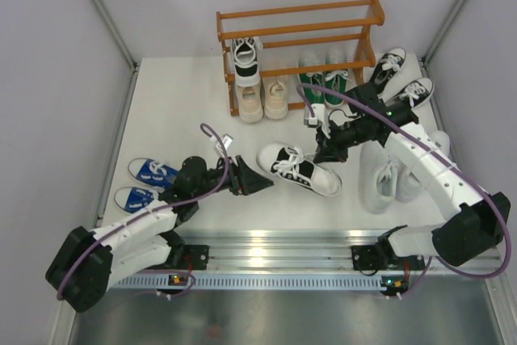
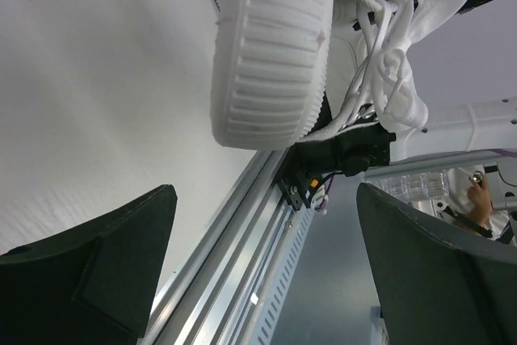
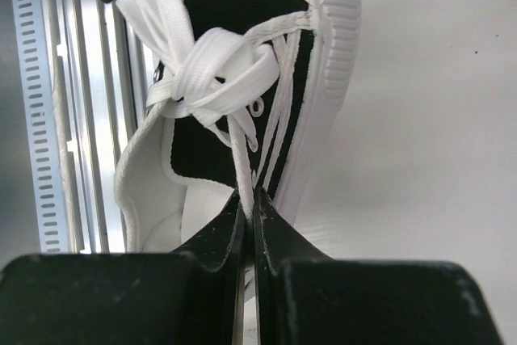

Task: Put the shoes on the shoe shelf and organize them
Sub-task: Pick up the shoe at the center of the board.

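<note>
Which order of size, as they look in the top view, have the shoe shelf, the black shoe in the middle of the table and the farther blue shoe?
1. shoe shelf, plainly the largest.
2. black shoe.
3. blue shoe, smallest as seen; the left arm hides its heel, so the true gap is unsure.

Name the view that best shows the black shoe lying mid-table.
Top external: the whole black shoe shows in outline. Left wrist catches its ribbed white toe and laces; right wrist laces, black upper, white collar and sole side, close up.
</note>
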Controlling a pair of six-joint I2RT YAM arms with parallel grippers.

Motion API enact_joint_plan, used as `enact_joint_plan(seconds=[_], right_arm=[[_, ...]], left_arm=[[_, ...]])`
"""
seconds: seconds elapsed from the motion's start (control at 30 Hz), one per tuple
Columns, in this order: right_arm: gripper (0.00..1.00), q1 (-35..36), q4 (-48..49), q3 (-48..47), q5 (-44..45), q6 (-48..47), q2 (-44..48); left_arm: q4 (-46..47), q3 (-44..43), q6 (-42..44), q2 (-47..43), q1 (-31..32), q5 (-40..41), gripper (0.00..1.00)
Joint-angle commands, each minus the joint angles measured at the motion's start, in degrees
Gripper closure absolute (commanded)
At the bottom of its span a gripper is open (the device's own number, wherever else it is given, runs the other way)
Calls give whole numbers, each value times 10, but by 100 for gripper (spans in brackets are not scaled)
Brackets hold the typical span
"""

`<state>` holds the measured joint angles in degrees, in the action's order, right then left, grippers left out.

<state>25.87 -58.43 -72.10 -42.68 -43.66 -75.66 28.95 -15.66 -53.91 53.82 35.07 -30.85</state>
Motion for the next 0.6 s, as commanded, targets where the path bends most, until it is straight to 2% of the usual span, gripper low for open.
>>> enact_joint_plan(seconds=[0.0, 0.33, 0.47, 0.5, 0.57], right_arm=[[100, 14, 7, -37, -55, 4, -3], [100, 16, 18, -16, -67, 9, -2], [100, 16, 30, -7, -65, 22, 2], [100, 16, 36, -3, -62, 26, 2], [100, 16, 51, 6, -51, 42, 6]], left_arm=[[65, -40, 24, 31, 16, 15, 2], [138, -79, 21, 108, 45, 40, 4], [156, -80, -1, 127, 46, 40, 25], [156, -80, -7, 132, 46, 41, 42], [156, -78, -9, 136, 46, 47, 68]])
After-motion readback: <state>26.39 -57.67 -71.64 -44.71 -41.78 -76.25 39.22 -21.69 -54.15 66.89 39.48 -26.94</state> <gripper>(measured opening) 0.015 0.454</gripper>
